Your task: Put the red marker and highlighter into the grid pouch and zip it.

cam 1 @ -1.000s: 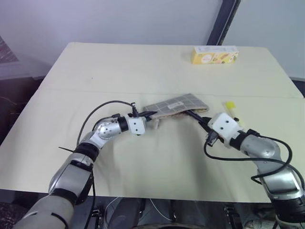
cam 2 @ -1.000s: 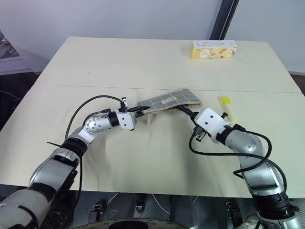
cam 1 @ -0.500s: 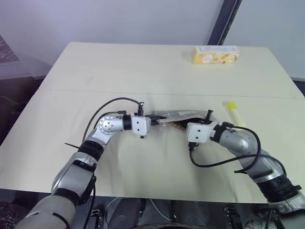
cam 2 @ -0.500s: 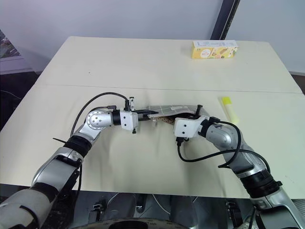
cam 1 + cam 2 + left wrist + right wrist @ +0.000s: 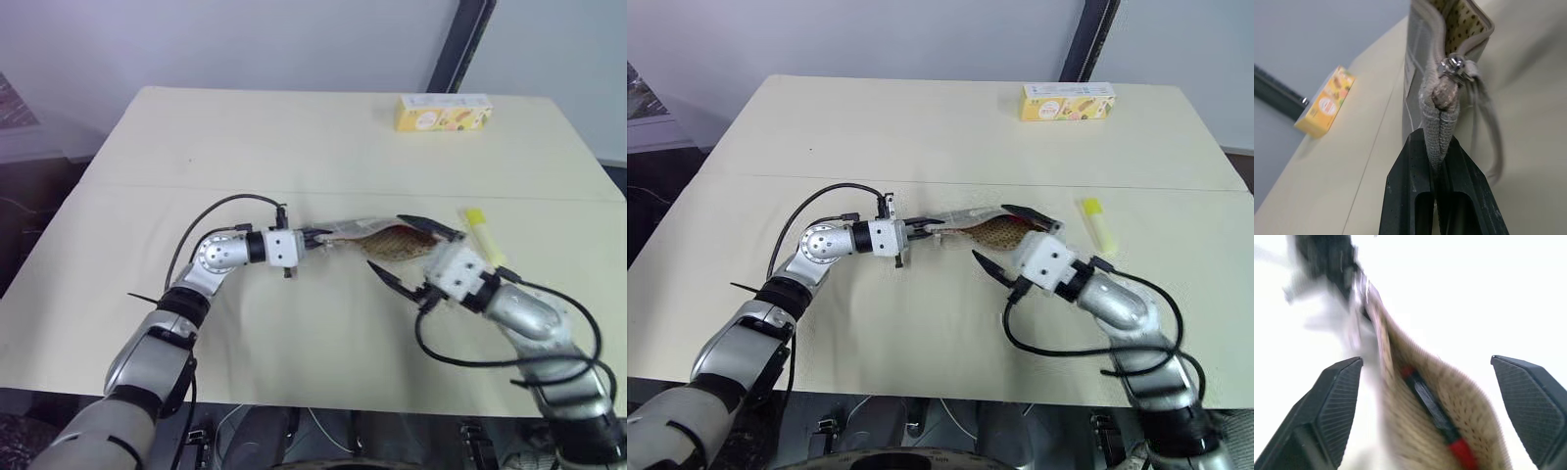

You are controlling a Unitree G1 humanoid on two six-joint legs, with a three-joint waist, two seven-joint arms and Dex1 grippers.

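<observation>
The left gripper [image 5: 1437, 161] is clenched on the end seam of the grid pouch [image 5: 377, 238], just behind the zip pull [image 5: 1455, 66], and it holds this end lifted near the middle of the left eye view, probably so that the mouth stays open and does not fall flat on the table [image 5: 294, 147]. The right gripper [image 5: 409, 257] is released, its two black fingers spread wide on both sides of the open mouth, one finger above the pouch and one below and to the left of it, and it carries nothing. In the right wrist view the red marker [image 5: 1435, 416] lies inside the pouch on the dotted lining, with one red tip deep inside and the other nearer the mouth, so I judge this first part of the task as done. The highlighter [image 5: 483, 233] lies on the table just right of the pouch, close beside the right gripper, and it is not yet picked up. A yellow carton [image 5: 443, 113] stands far away in the upper right and plays no role. The zip is open, so closing comes last.
</observation>
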